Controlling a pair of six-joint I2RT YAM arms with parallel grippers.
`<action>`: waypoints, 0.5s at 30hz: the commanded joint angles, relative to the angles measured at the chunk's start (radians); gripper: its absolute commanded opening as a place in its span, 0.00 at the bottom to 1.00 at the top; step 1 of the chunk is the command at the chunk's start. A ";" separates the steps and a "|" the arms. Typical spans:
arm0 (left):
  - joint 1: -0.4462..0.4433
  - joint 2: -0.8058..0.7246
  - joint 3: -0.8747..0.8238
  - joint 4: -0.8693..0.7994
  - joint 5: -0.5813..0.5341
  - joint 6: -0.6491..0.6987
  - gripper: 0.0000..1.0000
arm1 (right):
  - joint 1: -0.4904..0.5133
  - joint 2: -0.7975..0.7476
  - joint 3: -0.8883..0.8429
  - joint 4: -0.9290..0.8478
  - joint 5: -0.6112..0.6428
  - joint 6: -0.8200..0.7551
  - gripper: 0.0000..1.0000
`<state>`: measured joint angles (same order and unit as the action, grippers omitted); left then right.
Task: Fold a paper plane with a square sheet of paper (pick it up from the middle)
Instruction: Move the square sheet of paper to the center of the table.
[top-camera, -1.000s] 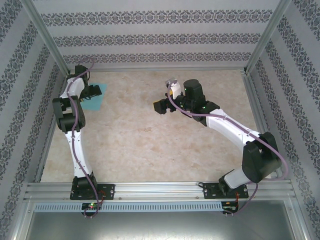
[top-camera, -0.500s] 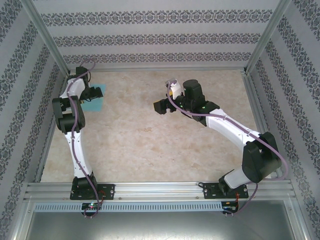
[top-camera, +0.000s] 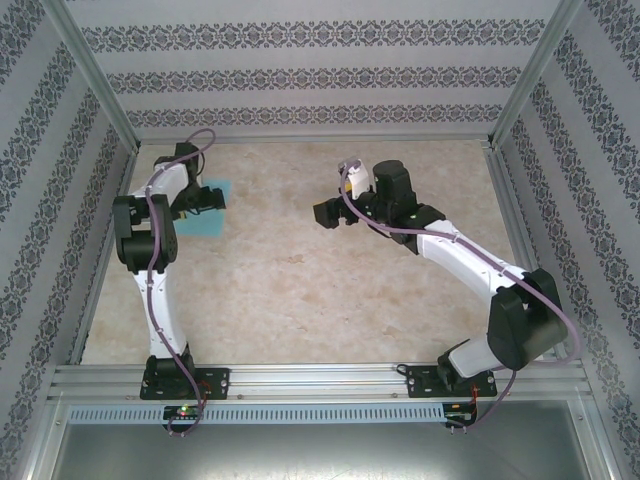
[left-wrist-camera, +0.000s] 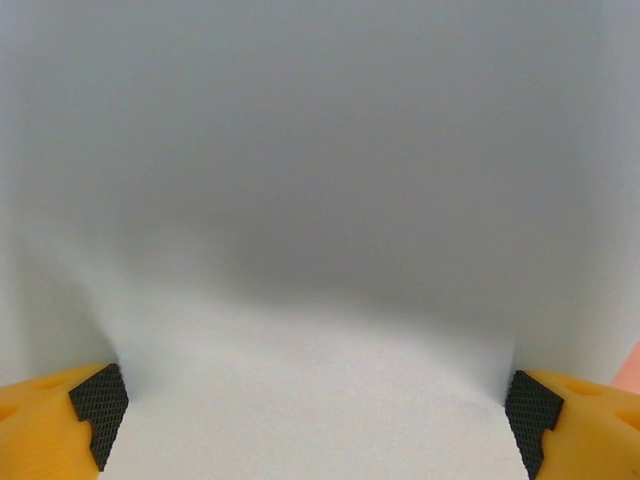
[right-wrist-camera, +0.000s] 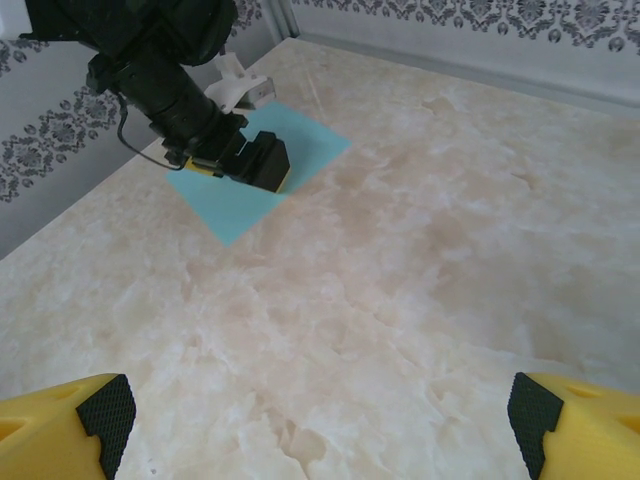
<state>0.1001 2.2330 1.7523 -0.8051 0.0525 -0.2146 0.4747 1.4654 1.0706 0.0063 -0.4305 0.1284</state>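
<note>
A robotics lab test enclosure is indicated by an aluminium frame (top-camera: 320, 378), patterned wall panels (top-camera: 320, 75) and a marble-look tabletop (top-camera: 300, 300).

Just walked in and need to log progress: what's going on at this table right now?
The left gripper is down over the middle of the square sheet of paper, which lies flat and unfolded at the far left of the table. Its jaws are open, so the sheet is not pinched yet. The right gripper hovers open and empty above mid-table, facing the sheet. No fold has been made.
</note>
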 joint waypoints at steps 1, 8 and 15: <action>-0.051 -0.033 -0.035 -0.068 0.041 -0.026 1.00 | -0.021 -0.031 -0.026 0.036 -0.010 0.002 0.98; -0.134 -0.057 -0.083 -0.057 0.060 -0.074 1.00 | -0.052 -0.049 -0.054 0.037 -0.022 0.001 0.98; -0.210 -0.106 -0.182 -0.016 0.120 -0.152 1.00 | -0.082 -0.079 -0.086 0.034 -0.021 -0.004 0.98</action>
<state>-0.0753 2.1460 1.6180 -0.7998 0.0879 -0.2962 0.4065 1.4208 1.0027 0.0177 -0.4347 0.1284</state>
